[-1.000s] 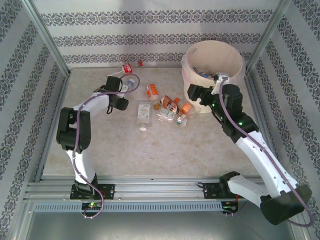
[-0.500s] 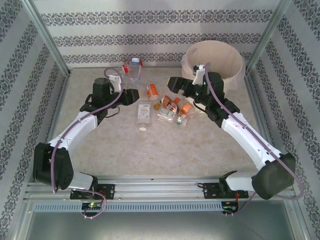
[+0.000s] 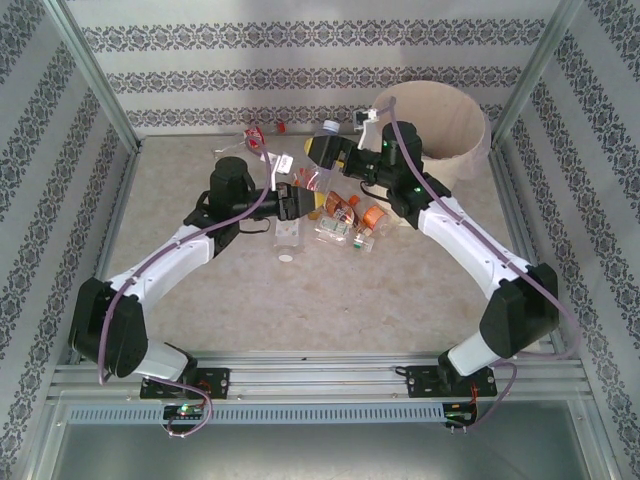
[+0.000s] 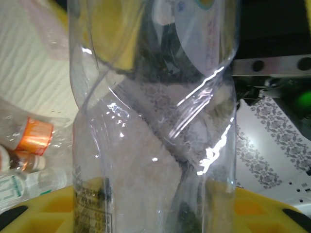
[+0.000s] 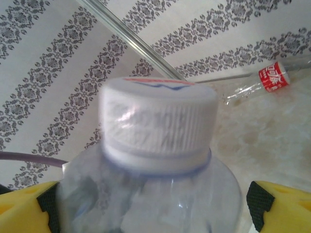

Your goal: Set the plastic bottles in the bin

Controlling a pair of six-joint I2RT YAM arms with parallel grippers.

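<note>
My left gripper (image 3: 290, 200) is shut on the lower body of a clear crushed plastic bottle (image 3: 312, 176), held above the table with its white cap (image 3: 328, 128) pointing up and away. In the left wrist view this bottle (image 4: 155, 121) stands between the yellow fingers (image 4: 262, 208). My right gripper (image 3: 325, 152) is open, its fingers on either side of the bottle's shoulder just under the cap (image 5: 158, 124). The cream bin (image 3: 470, 110) stands at the back right, to the right of both grippers. More bottles (image 3: 345, 215) with orange labels lie mid-table.
A flat clear bottle (image 3: 288, 228) with a white cap lies under the left gripper. A red-labelled bottle (image 3: 255, 135) lies by the back wall, also seen in the background of the right wrist view. Patterned walls and metal posts enclose the table.
The left gripper carried the clear bottle right, over the pile. The right arm swung left from the bin, and its open fingers now straddle the bottle's top.
</note>
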